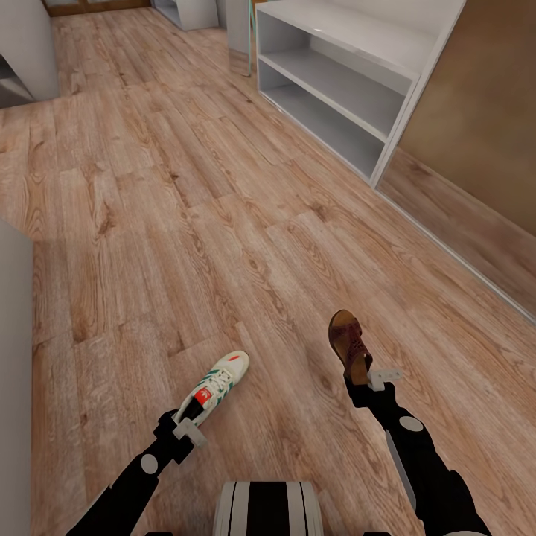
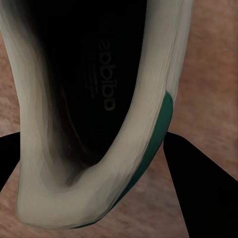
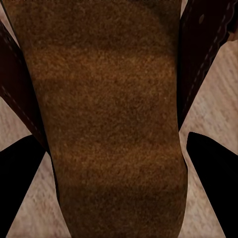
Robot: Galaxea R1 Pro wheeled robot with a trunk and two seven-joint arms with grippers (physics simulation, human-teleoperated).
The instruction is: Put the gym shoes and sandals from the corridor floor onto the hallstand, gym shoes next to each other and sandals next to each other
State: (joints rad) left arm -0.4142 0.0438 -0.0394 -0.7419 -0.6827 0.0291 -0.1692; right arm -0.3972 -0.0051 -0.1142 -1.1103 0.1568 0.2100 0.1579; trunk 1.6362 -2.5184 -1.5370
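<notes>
One cream-white gym shoe (image 1: 217,387) with green stripes and a red tongue label hangs just over the wood-plank corridor floor (image 1: 223,223). My left gripper (image 1: 186,428) is shut on its heel. In the left wrist view the shoe's heel rim (image 2: 59,208) sits between the dark fingers (image 2: 203,188). One dark brown sandal (image 1: 350,344) is held at its heel end by my right gripper (image 1: 372,380), which is shut on it. In the right wrist view its tan insole (image 3: 109,124) lies between the fingers (image 3: 213,173). The other shoe and the other sandal are out of view.
A pale grey unit with two long open shelves (image 1: 335,82) stands against the brown wall at the far right; its top is cut off by the frame. Grey furniture edges sit at the far left (image 1: 26,45) and near left (image 1: 15,357). Open floor lies between.
</notes>
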